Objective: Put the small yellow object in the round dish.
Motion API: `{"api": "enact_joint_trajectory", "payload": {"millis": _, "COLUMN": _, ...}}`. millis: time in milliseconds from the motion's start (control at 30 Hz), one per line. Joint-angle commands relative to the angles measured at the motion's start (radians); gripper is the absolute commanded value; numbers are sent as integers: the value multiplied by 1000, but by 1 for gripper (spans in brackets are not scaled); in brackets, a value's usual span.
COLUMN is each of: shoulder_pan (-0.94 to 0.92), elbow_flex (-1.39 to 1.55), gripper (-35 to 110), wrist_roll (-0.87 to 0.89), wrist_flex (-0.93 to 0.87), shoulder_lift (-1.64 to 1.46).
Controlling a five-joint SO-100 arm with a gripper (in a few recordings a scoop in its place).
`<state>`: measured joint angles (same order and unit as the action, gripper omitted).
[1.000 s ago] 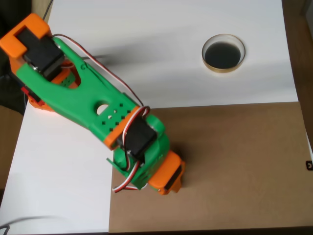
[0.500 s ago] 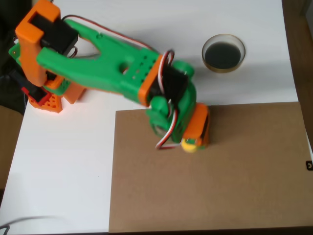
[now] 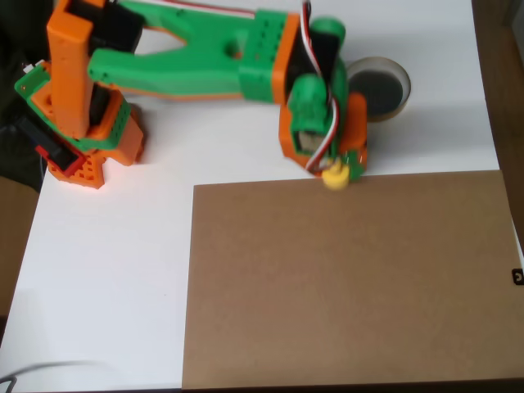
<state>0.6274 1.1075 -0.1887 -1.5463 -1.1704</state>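
From overhead I see my arm point(image 3: 188, 49) stretched from its orange base at nine o'clock across the top of the white bench point(image 3: 106, 270), wrist folded down. The end effector point(image 3: 337, 170) points toward six o'clock and is closed on the small yellow object point(image 3: 335, 176), I think, though the fingers are mostly hidden beneath the wrist. That piece sits right at the upper edge of the brown board point(image 3: 344, 278). The round dish point(image 3: 383, 84) lies at one o'clock from it, partly covered by the wrist.
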Motion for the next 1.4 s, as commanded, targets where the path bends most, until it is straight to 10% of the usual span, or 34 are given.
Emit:
{"api": "enact_joint_trajectory", "payload": {"millis": 0, "shoulder_pan": 83, "elbow_flex": -61, "gripper": 0, "wrist_roll": 3, "wrist_flex": -21, "shoulder_lift": -138}}
{"api": "enact_joint_trajectory", "payload": {"millis": 1367, "shoulder_pan": 397, "elbow_flex": 104, "gripper": 0, "wrist_roll": -14, "wrist_flex": 239, "shoulder_lift": -94}}
